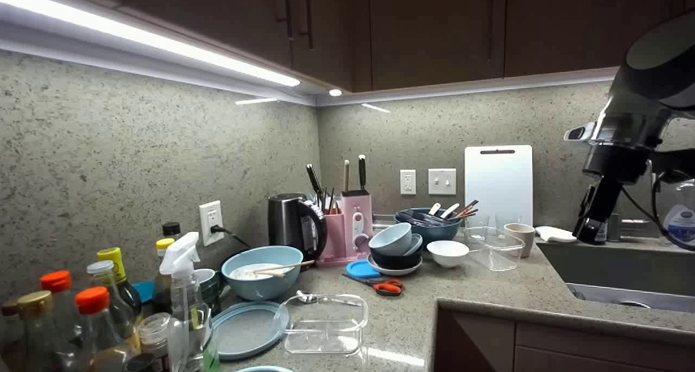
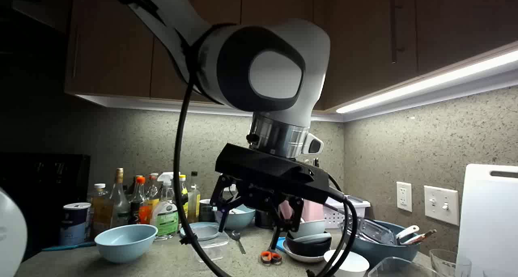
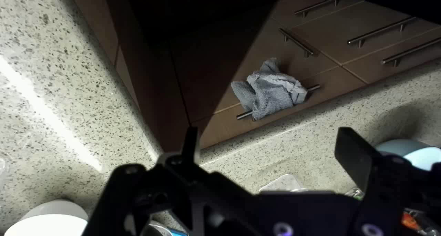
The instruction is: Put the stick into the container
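- Stick: cannot tell which; slim rods (image 2: 423, 237) are pointing upper right over the dark-blue bowl (image 2: 387, 255).
- Claw (image 2: 248, 233) is gaping, holding nothing.
- Surface edge (image 1: 516, 313) is cornering, lower right.

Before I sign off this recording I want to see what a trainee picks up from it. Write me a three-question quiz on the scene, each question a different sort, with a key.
1. True or false: the tool is open.
2. What is the main colour of the grips on the scissors? a) green b) orange-red c) white
3. Fill the gap: in the wrist view, the grey cloth hangs on a metal ____.

Key: 1. True; 2. b; 3. handle.
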Action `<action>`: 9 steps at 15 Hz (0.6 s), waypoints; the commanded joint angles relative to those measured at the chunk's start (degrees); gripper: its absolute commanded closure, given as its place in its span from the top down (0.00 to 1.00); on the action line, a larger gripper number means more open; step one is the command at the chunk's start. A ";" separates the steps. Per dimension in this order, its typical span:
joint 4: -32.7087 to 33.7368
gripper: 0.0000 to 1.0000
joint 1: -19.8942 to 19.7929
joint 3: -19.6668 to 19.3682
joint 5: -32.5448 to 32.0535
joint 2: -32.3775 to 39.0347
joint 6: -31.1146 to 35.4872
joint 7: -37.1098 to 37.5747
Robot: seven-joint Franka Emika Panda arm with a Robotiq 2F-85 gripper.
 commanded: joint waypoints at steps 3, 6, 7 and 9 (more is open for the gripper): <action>0.03 1.00 -2.20 2.18 2.10 1.03 -0.03 -1.66; 0.03 1.00 -2.20 2.15 2.10 1.03 -0.03 -1.66; 0.03 1.00 -2.20 2.14 2.10 1.03 -0.04 -1.66; -0.44 1.00 -0.30 4.90 1.44 1.96 2.36 -1.72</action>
